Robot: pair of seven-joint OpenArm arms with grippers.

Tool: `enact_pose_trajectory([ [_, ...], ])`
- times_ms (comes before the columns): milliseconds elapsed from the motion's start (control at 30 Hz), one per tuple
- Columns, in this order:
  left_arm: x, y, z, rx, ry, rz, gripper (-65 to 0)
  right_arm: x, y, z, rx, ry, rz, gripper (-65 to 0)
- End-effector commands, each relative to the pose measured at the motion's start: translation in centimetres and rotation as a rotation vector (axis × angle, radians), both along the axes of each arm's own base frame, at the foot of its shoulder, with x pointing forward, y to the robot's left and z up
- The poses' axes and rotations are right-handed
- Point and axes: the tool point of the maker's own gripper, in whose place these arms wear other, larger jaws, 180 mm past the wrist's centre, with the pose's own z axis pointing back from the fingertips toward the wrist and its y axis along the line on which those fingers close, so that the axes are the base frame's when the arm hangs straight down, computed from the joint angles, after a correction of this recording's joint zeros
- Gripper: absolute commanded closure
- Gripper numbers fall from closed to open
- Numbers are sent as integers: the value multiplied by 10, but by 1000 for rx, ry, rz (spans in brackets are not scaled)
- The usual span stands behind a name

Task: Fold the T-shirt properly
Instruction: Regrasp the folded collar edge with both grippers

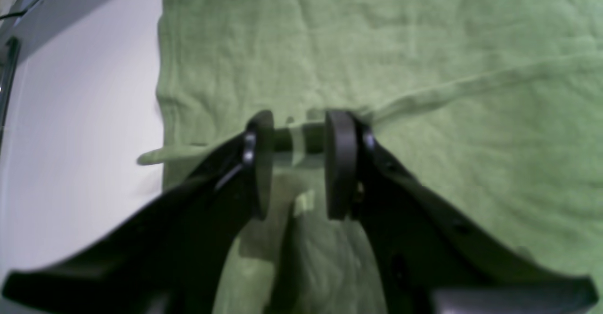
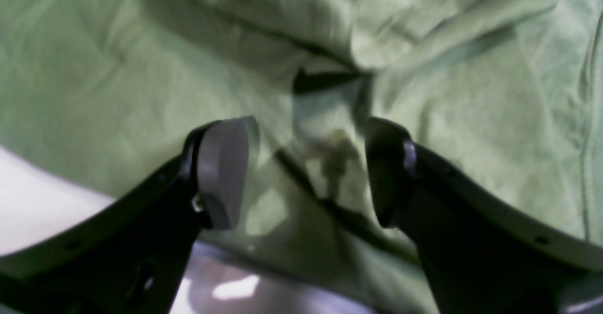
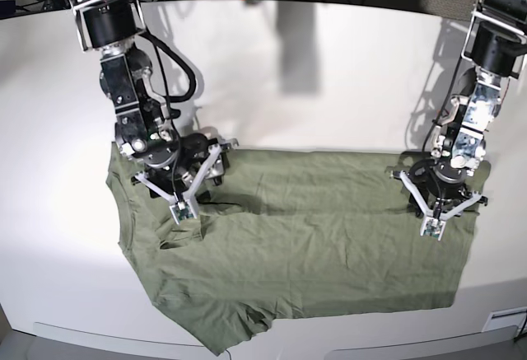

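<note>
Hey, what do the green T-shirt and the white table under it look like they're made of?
The wrinkled sage-green T-shirt looks like soft matte cotton-type knit: fine creases, limp folds. The white table seems a smooth, hard, slightly glossy laminate or painted board; which one is unclear.

A: What does the T-shirt (image 3: 313, 245) look like?

B: Plain sage-green cloth, wrinkled all over, spread mostly flat and wide.

A: Where does it lie?

B: Across the near half of the white desk (image 3: 329, 72), stretching left to right. The far edge runs fairly straight. The near-left corner is bunched and rumpled, and a raised crease sits near the left end.
</note>
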Motion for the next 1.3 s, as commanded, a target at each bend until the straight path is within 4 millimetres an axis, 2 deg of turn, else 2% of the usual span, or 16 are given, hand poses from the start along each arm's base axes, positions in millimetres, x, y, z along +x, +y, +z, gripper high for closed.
enact_pose_trajectory([
  [0, 13, 6, 20, 16, -61, 1, -181, 19, 2, 21, 21, -73, -10, -394],
  [133, 12, 6, 19, 15, -59, 0, -181, 33, 8, 27, 73, -81, -52, -394],
  [267, 12, 7, 19, 15, -58, 1, -181, 42, 11, 21, 105, -45, -80, -394],
  [433, 12, 7, 20, 26, -62, -4, -181, 57, 6, 19, 108, -52, -92, -394],
  [600, 13, 7, 21, 39, -69, -10, -181, 81, -5, 16, 108, -46, -121, -394],
  [700, 13, 7, 21, 38, -69, -10, -181, 96, -2, 18, 120, -38, -118, -394],
  [1067, 13, 7, 21, 39, -68, -10, -181, 141, 29, 79, 103, -220, -8, -394],
  [1167, 11, 8, 19, 41, -53, -4, -181, 143, 29, 87, 97, -230, -3, -394],
  [1267, 8, 11, 13, 45, -18, 10, -181, 135, 31, 92, 83, -227, 7, -394],
])
